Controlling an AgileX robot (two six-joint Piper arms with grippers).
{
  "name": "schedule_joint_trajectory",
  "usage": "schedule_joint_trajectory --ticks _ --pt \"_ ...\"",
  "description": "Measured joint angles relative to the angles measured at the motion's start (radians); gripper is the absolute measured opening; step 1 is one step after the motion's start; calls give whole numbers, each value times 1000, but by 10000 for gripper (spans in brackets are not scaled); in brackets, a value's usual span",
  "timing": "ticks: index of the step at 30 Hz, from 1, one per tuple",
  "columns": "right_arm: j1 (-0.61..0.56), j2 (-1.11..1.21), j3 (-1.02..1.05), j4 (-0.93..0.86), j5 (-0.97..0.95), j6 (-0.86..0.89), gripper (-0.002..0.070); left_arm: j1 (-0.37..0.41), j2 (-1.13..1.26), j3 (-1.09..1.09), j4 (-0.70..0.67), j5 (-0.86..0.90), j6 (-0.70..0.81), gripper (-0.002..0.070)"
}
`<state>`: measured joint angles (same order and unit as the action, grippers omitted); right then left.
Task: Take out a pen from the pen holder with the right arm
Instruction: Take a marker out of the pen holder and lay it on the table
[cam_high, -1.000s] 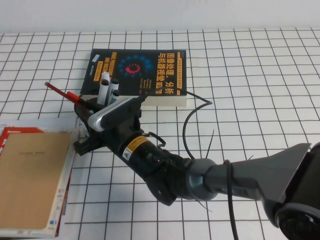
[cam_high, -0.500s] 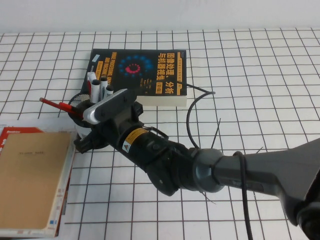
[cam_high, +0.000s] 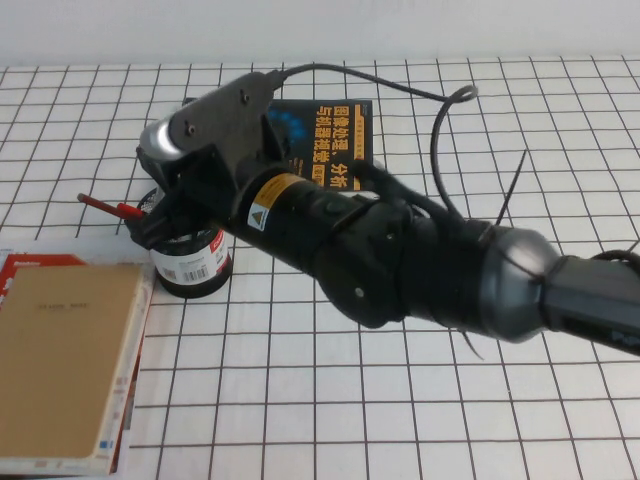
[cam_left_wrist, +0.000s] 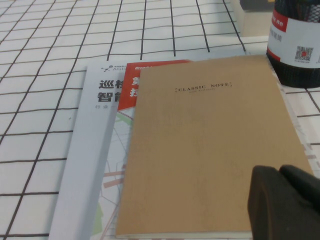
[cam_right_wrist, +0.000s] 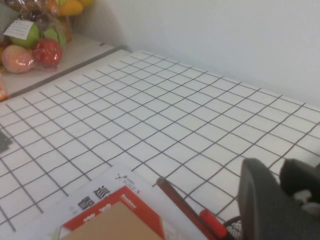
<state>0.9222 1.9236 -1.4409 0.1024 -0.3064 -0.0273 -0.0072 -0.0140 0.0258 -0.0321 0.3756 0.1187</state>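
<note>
The black mesh pen holder (cam_high: 190, 266) with a white label stands on the grid table, left of centre; its base also shows in the left wrist view (cam_left_wrist: 295, 45). A red pen (cam_high: 106, 206) leans out of it to the left. My right arm (cam_high: 300, 215) hangs over the holder and hides its mouth. In the right wrist view my right gripper (cam_right_wrist: 277, 169) sits just above the mesh rim (cam_right_wrist: 233, 228), fingers drawn in on a small white pen tip (cam_right_wrist: 299, 196), with the red pen (cam_right_wrist: 186, 209) beside it. My left gripper (cam_left_wrist: 280, 171) hovers shut in front of the brown notebook (cam_left_wrist: 210, 145).
A black book (cam_high: 322, 130) lies behind the holder. The brown notebook (cam_high: 55, 350) rests on leaflets at the front left, close to the holder. Bagged fruit (cam_right_wrist: 30, 45) sits on a side shelf beyond the table edge. Cables loop above my right arm.
My right wrist has risen from beside the holder to above it. The white markers that stood in the holder are now hidden behind the arm. The red pen stays put.
</note>
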Motion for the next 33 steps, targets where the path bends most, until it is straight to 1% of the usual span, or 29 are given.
schedule_joint_trajectory --ticks 8,12,14,17,20,22,28,33 --pt "-17 -188 0 -4 347 -19 48 0 0 0 0 0 0 -4" --pt "-70 -258 0 21 550 -15 49 0 0 0 0 0 0 -4" --pt "-113 -280 0 33 663 27 49 0 0 0 0 0 0 -4" --pt "-189 -292 0 42 832 160 48 0 0 0 0 0 0 -4" --pt "-255 -276 0 42 986 278 48 0 0 0 0 0 0 -4" --pt "-285 -254 0 54 1061 309 48 0 0 0 0 0 0 -4" --pt "-314 -149 -27 134 1166 272 48 0 0 0 0 0 0 -4" --pt "-315 -27 -177 157 1267 242 48 0 0 0 0 0 0 -4"
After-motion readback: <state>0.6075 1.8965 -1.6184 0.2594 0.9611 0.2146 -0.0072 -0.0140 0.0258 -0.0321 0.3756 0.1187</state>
